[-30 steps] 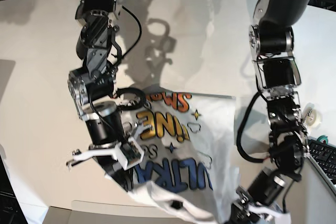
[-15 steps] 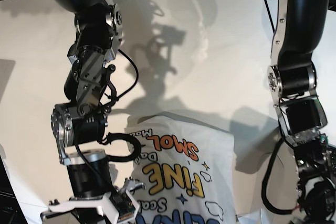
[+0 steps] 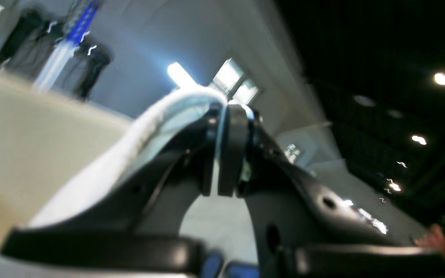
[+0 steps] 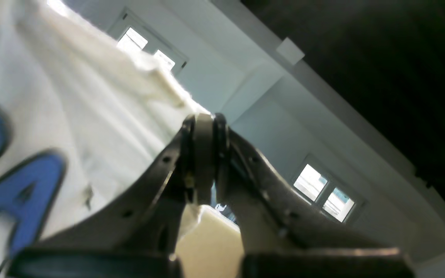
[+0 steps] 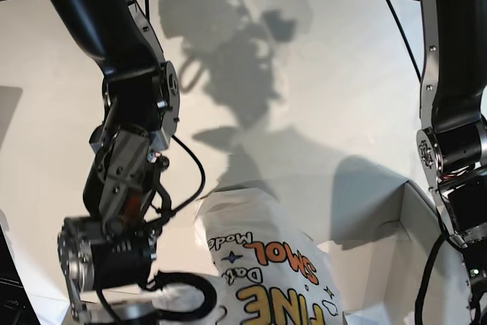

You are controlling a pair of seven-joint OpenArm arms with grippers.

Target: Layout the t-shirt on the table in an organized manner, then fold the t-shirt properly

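White table [image 5: 319, 74] is filling the base view, shadows of both arms lying across it; both grippers are falling outside that frame. Hanging at 6 o'clock, the t-shirt [image 5: 262, 264] is running off the bottom edge, showing "SMOL", "FINE" and "Mode". Left gripper [image 3: 222, 154] is pinching a white edge of the cloth, jaws pressed together. Right gripper [image 4: 203, 154] is likewise clamping a hem, blurred blue lettering beside it.

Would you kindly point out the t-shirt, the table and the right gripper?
t-shirt [image 5: 262, 256]: base view, printed front.
table [image 5: 319, 89]: base view, bare top.
right gripper [image 4: 204, 127]: right wrist view, closed fingertips pinching the shirt's edge.
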